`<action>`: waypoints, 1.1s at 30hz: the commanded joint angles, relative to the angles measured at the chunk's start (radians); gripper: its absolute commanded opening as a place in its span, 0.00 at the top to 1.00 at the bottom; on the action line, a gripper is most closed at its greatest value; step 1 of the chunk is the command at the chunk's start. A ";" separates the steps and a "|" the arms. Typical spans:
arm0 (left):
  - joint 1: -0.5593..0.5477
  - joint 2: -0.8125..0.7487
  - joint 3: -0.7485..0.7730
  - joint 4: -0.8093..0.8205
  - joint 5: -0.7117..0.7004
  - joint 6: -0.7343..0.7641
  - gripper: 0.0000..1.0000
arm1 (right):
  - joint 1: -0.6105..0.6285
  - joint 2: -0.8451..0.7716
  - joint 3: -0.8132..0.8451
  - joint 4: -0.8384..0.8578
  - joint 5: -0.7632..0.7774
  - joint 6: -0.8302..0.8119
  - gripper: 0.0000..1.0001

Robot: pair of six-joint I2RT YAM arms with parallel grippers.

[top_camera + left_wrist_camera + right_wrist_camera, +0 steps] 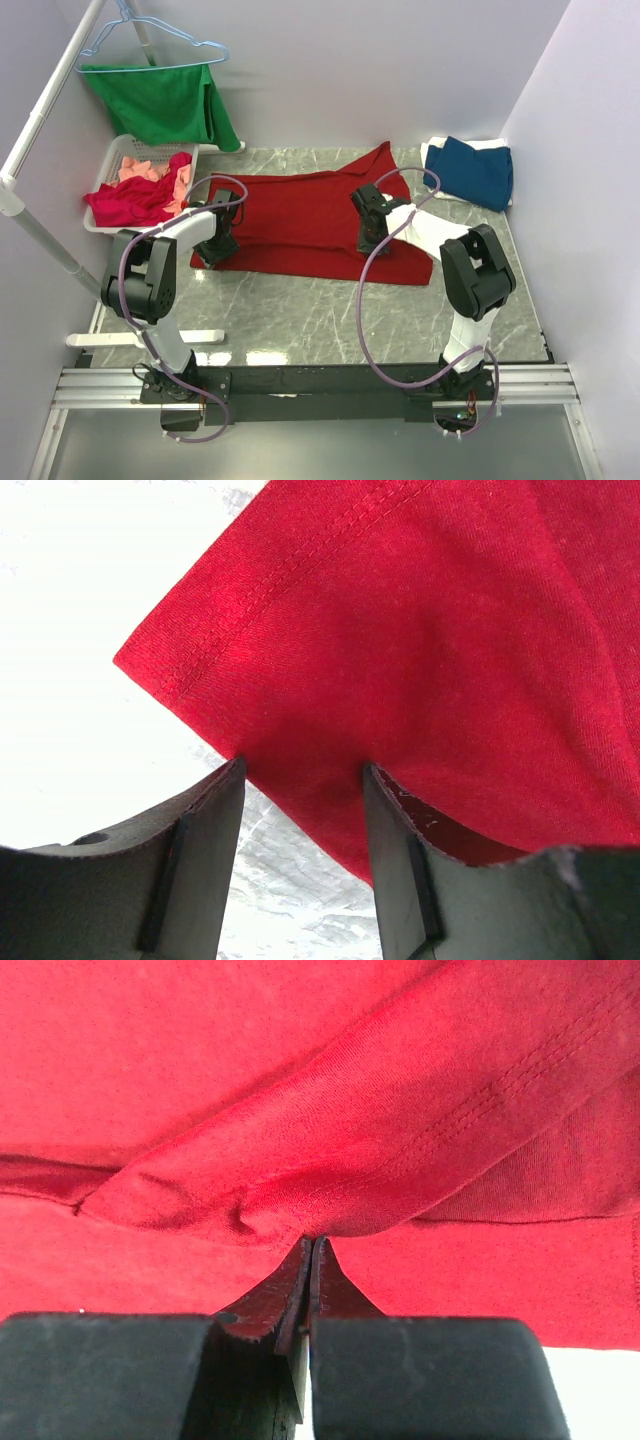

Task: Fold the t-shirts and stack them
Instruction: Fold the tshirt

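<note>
The deep-red t-shirt [300,215] was clamped by the right tool [311,1260] only, left tool [303,772] apart; lopsided bunching was risked

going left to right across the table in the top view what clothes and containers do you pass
white basket holding a crimson t-shirt and a salmon-pink t-shirt → deep-red t-shirt partly folded → dark blue t-shirt lying on a white t-shirt
</note>
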 commanded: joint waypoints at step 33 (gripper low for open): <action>0.006 -0.058 0.024 -0.053 -0.020 0.020 0.45 | -0.092 0.245 0.609 0.099 0.083 -0.085 0.71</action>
